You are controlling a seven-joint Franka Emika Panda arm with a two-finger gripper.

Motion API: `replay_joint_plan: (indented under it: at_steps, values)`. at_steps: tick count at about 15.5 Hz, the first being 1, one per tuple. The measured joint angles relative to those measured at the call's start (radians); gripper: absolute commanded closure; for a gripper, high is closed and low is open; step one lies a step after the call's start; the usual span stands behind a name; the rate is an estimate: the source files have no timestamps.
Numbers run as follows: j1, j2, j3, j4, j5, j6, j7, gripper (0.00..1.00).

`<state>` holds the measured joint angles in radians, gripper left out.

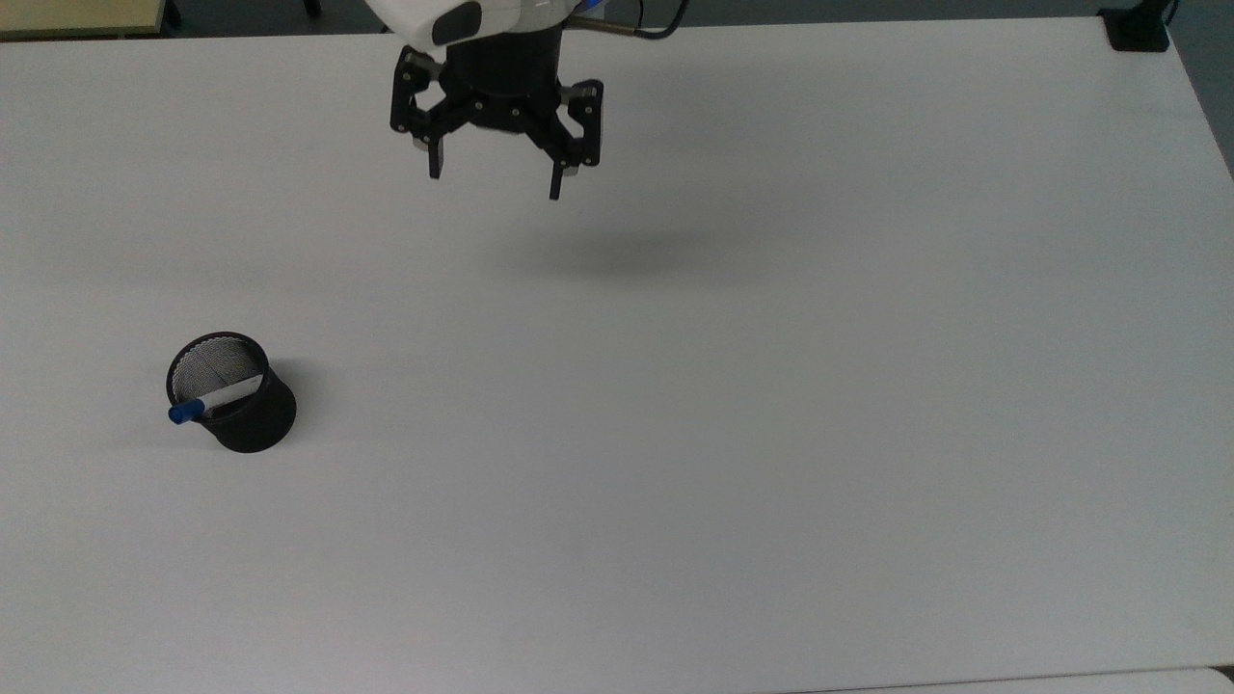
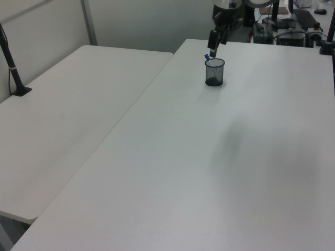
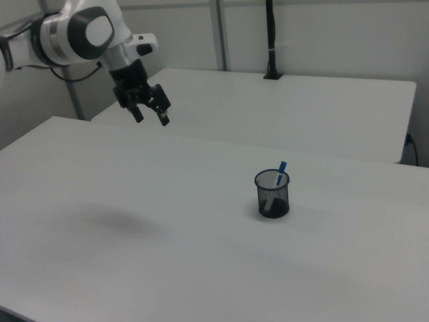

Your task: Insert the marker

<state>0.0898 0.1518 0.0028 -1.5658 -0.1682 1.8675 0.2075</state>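
The marker [image 1: 214, 401] stands inside the mesh cup [image 1: 236, 405], leaning on the rim with its blue cap poking out; in the top view the cup sits at about 8 o'clock from the middle of the tabletop [image 1: 733, 405]. The end effector [image 1: 494, 179] hangs in the air well apart from the cup, at about 12 o'clock in the top view, its fingers spread apart and holding nothing.

By my judgement the insertion is done, so little can go wrong. The cup is light and the marker leans against one side, so a knock or a low sweep of the arm across the tabletop could tip the cup and roll the marker out. The marker's cap overhangs the rim, which makes it the first thing a passing finger would catch.

The right view shows the marker [image 3: 277, 176] rising at a slant above the cup [image 3: 272, 194], with the end effector [image 3: 150, 116] high at 10 o'clock. The top view hides that height but shows the white barrel lying across the cup's mouth. The left view puts the end effector [image 2: 213, 44] just above the cup [image 2: 214, 72], a closeness the other two views contradict.
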Motion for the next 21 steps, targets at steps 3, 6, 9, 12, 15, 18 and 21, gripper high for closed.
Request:
replay_joint_plan:
  at_steps: [3,6,9,12,15,18,21]
  values:
    - [0.004,-0.053,-0.012,-0.026,0.070,-0.087,-0.008,0.00]
    - [0.003,-0.078,-0.037,-0.038,0.131,-0.134,-0.061,0.00]
    - [0.000,-0.082,-0.046,-0.042,0.152,-0.138,-0.081,0.00]
    - [0.000,-0.082,-0.046,-0.045,0.153,-0.154,-0.082,0.00]
    - [0.000,-0.083,-0.048,-0.045,0.152,-0.157,-0.082,0.00]
    - [0.000,-0.084,-0.052,-0.045,0.146,-0.157,-0.094,0.00]
    - [0.001,-0.091,-0.061,-0.045,0.146,-0.170,-0.098,0.00]
